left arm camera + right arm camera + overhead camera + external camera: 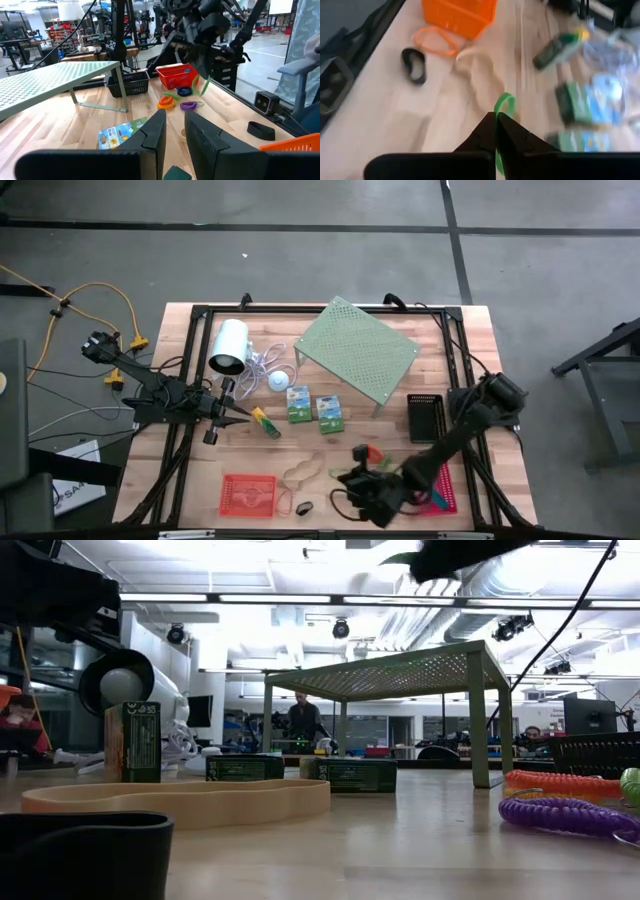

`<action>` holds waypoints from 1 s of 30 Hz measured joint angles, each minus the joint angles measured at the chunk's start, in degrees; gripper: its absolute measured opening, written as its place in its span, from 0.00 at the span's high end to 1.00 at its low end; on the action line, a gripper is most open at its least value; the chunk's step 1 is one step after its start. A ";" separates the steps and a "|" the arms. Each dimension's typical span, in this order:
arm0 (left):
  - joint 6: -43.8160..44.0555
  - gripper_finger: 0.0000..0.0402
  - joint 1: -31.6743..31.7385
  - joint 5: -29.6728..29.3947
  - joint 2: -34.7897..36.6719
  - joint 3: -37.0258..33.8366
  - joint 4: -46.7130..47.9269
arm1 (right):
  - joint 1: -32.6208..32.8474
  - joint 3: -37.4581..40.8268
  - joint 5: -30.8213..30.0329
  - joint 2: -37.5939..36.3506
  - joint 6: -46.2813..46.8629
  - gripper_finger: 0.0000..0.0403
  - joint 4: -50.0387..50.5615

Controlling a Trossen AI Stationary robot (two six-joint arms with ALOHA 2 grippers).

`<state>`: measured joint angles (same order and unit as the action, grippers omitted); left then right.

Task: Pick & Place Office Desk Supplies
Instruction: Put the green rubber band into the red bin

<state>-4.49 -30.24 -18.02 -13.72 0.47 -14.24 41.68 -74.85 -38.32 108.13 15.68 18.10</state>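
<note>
A wooden desk [470, 350] on grey floor is seen. The right hand [496, 120] is clamped on a green band [505, 104]; the left hand [172, 131], slightly parted, holds nothing.

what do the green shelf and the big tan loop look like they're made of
Green shelf: looks like thin sheet metal with a matte pale green coat; its top is evenly perforated and it stands on slim bent legs.
Tan loop: probably rubber, matte; a flat band lying in a limp, wavy outline on the wooden table.
</note>
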 joint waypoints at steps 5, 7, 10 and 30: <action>0.00 0.84 0.00 0.00 0.00 0.00 0.00 | 4.45 0.00 -2.79 -0.85 16.61 1.00 10.62; 0.00 0.84 0.02 0.02 0.00 0.00 0.00 | 6.48 0.00 -3.51 -0.97 23.65 1.00 14.50; 0.00 0.84 0.00 0.00 0.00 0.00 0.00 | 9.37 0.00 -3.81 -0.97 34.37 1.00 20.76; 0.00 0.84 0.02 0.01 0.00 0.00 0.00 | 22.50 0.00 4.71 -7.01 80.11 1.00 52.48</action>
<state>-4.49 -30.22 -18.01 -13.72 0.47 -14.24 64.18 -74.85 -33.62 101.12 95.80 70.58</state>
